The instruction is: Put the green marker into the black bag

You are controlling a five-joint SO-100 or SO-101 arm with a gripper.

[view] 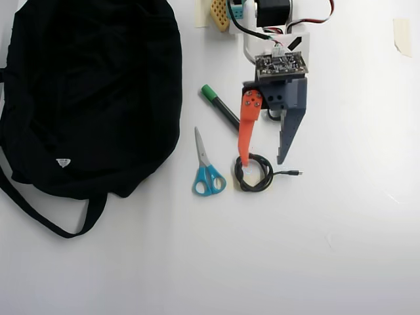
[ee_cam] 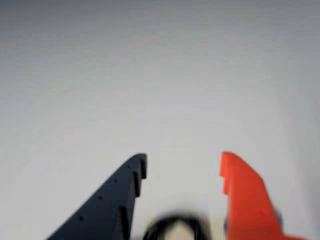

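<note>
The green marker [view: 221,107] lies on the white table, slanted, its green cap toward the upper left; its lower end runs under the orange finger [view: 247,131]. The black bag [view: 92,92] fills the left side of the overhead view, straps trailing toward the front. My gripper [view: 262,161] hangs open to the right of the marker, its orange and dark blue fingertips spread over a coiled black cable [view: 254,174]. In the wrist view the gripper [ee_cam: 182,167] is open with nothing between the fingers; neither marker nor bag shows there.
Blue-handled scissors [view: 207,167] lie below the marker, between bag and cable. A blurred loop of the black cable [ee_cam: 175,226] shows at the bottom of the wrist view. The arm base [view: 272,20] sits at the top centre. Bare white table [view: 328,249] spreads to the right and front.
</note>
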